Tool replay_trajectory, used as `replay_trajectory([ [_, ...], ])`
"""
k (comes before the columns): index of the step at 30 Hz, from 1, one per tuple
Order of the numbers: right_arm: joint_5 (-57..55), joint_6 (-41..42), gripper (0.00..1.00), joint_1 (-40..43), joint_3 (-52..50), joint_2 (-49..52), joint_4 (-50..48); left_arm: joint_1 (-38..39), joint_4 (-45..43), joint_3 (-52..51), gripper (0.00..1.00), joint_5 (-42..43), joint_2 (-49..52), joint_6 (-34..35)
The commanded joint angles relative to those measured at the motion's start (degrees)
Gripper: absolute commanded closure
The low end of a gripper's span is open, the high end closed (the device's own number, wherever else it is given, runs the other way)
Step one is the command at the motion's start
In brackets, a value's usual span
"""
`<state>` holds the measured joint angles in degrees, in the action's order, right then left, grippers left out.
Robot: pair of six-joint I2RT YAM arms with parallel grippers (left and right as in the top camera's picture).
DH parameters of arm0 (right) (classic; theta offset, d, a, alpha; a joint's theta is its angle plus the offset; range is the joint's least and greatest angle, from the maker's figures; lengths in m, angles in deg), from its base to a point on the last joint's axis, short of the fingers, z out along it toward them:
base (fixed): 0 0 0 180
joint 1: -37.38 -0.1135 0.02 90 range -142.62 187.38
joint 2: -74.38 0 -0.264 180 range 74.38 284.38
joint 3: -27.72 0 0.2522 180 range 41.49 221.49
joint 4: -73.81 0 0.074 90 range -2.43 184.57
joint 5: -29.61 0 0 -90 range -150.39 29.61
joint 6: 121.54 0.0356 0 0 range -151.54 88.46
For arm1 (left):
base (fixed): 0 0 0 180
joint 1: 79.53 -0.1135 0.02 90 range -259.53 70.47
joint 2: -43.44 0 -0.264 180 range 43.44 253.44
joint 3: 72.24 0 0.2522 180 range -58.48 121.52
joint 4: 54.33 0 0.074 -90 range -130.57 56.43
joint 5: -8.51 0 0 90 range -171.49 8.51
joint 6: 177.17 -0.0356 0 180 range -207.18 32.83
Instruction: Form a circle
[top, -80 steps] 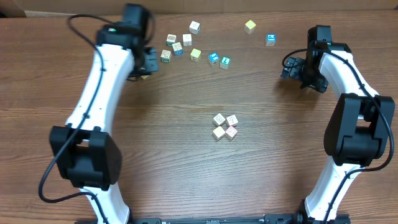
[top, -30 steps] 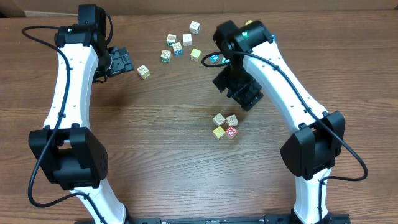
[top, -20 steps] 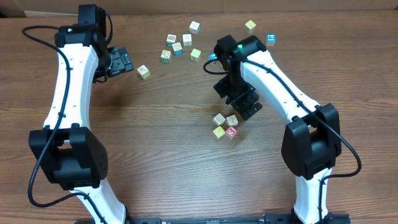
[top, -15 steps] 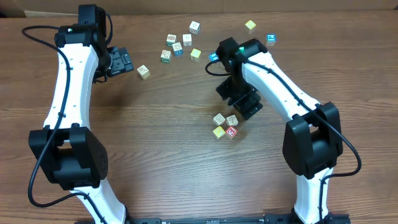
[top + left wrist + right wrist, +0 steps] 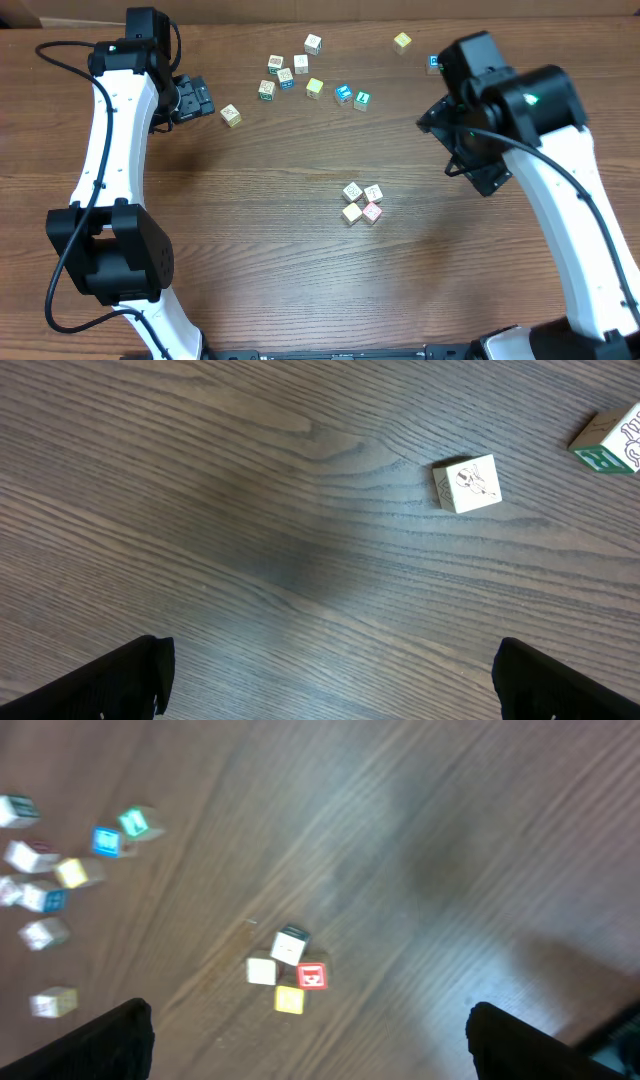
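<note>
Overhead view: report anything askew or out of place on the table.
The four small pale printed cubes at mid-table sit in a tight, slightly twisted clump, not a ring. One cream printed cube lies alone by the left pincer, apart from the scattered far-edge cubes. Nothing looks damaged.

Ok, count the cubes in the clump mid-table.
4, close together in a square: upper-left cube, upper-right cube, lower-left yellowish cube, lower-right red-marked cube. None appears hidden.
</note>
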<state>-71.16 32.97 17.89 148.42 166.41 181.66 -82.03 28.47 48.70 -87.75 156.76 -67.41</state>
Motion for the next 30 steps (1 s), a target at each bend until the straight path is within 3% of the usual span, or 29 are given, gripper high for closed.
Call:
replay_trajectory([
  [1,2.6,0.33,0.02,0.31,-5.05,1.42,-4.76,-0.07,-0.07,0.04,0.01,-0.31,-1.11,0.59],
  [9,11.69,0.87,0.11,-2.69,-21.9,1.42,-25.79,-0.07,-0.07,0.04,0.0,-0.31,-1.11,0.59],
  [18,12.22,2.78,0.21,-4.81,-37.29,1.42,-43.91,-0.07,-0.07,0.04,0.01,-0.31,-1.11,0.59],
  [30,12.04,4.74,0.24,-5.64,-39.6,5.97,-48.59,-0.07,-0.07,0.04,0.0,-0.31,-1.11,0.59],
])
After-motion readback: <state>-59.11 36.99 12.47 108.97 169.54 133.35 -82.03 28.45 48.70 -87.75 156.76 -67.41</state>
